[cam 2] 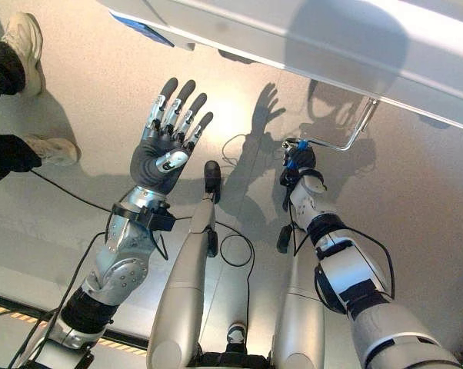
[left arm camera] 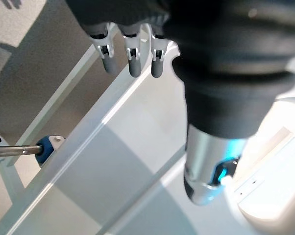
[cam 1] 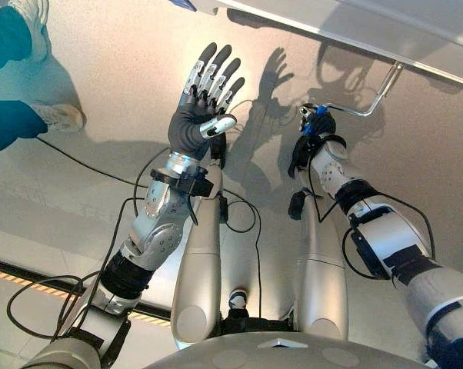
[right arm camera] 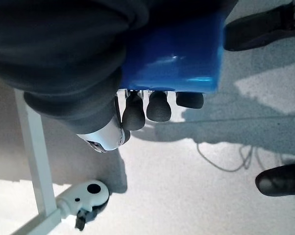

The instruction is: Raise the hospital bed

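Blue crank grip [right arm camera: 172, 54] sits wrapped in the right hand [cam 1: 314, 127]; left hand [cam 1: 203, 100] spread idle. Best turned in smooth, full circles, wrist loose.

We see a person's teal trouser legs [cam 1: 4, 81] and pale shoes [cam 1: 61, 117] on the grey floor [cam 1: 108, 69] at our left.

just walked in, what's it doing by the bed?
The robot's right hand is shut on the blue grip of the hand crank under the hospital bed frame, set to wind the bed up. Its left hand is raised, fingers spread, holding nothing. A person's shoes show at the side.
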